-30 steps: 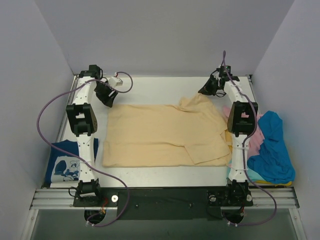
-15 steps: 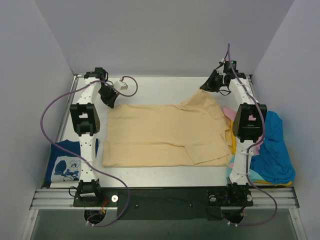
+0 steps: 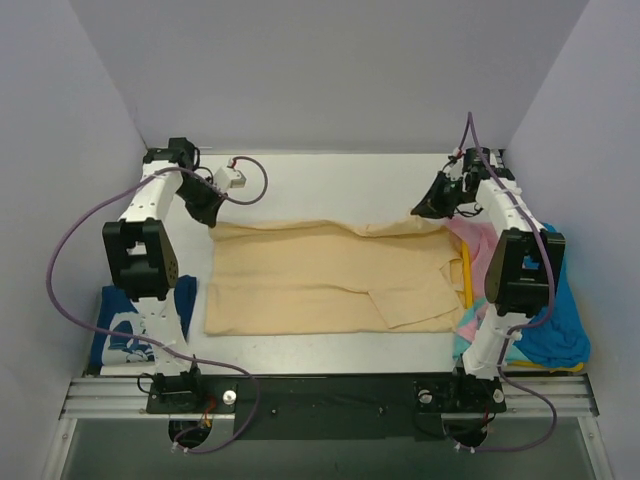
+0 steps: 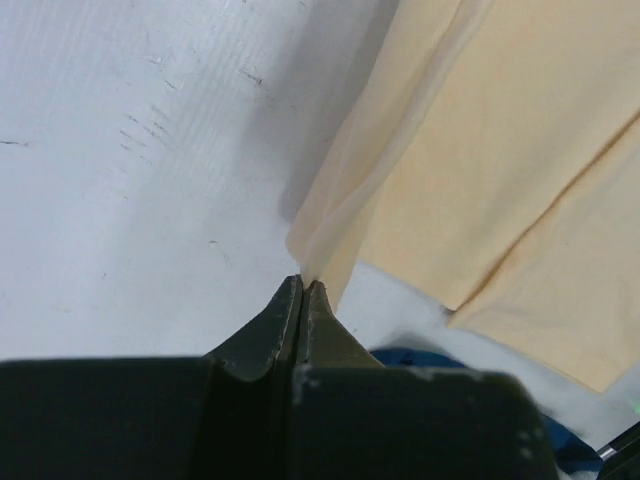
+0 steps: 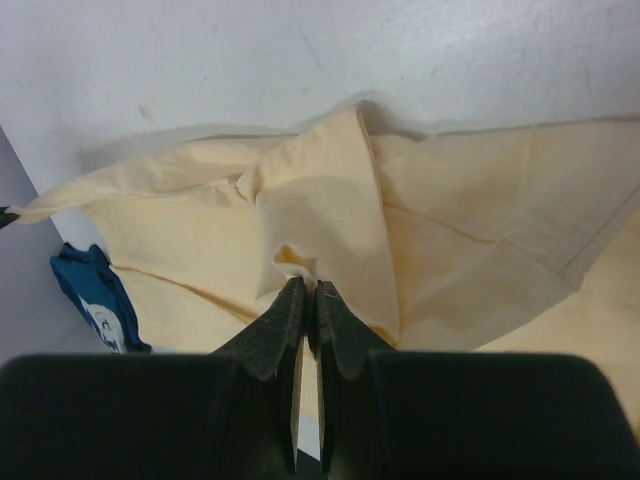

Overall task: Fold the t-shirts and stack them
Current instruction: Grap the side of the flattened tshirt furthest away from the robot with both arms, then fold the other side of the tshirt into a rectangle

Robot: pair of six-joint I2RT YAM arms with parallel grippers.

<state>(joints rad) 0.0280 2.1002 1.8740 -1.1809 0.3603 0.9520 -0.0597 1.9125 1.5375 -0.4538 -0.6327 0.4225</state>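
Pinches the far left corner of the tan tee (image 3: pixel 320 285) in the left gripper (image 4: pixel 302 288), fingers pressed together on the cloth, and the far right corner in the right gripper (image 5: pixel 305 288), clamped likewise. Holds the far edge stretched between both, with the rest flat mid-table (image 3: pixel 330 180). Shows a navy tee (image 3: pixel 120 335) near left, pink (image 3: pixel 468 232) and blue (image 3: pixel 565 335) tees heaped at right.
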